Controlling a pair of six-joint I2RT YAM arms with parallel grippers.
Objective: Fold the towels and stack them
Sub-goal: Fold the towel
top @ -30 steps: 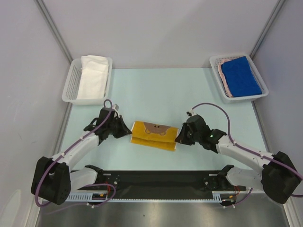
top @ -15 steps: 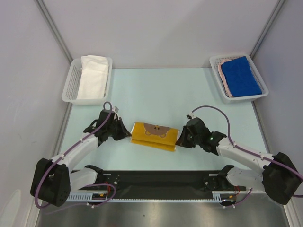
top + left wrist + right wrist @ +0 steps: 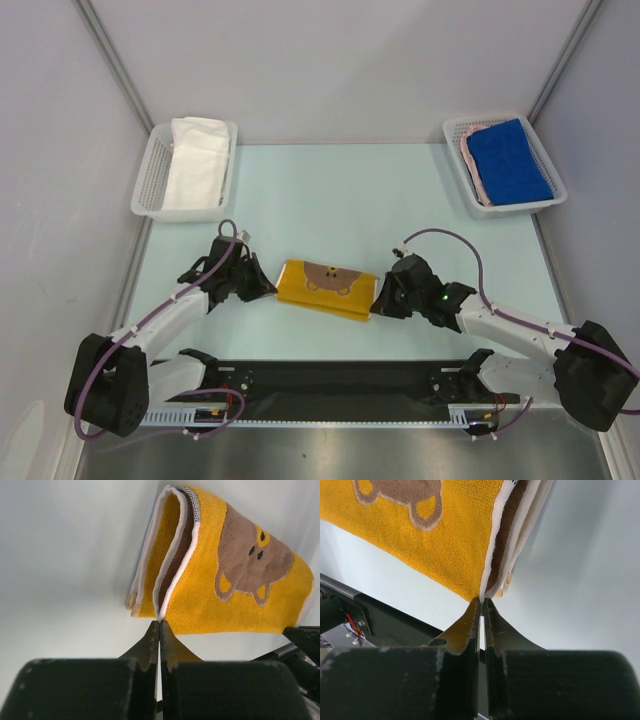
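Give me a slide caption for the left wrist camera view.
Left gripper, jaws shut, pinches a corner of the folded yellow bear towel; pale tabletop behind.

The yellow-orange towel (image 3: 325, 285) with a brown bear face is folded into a narrow band of several layers, and white hems show at both short ends. It lies slightly slanted at the near middle of the table (image 3: 330, 190). A plain white towel (image 3: 195, 165) lies loosely folded in the left basket (image 3: 146, 185). In the right basket (image 3: 548, 152), a folded blue towel (image 3: 508, 160) lies on a pinkish towel (image 3: 471, 168).
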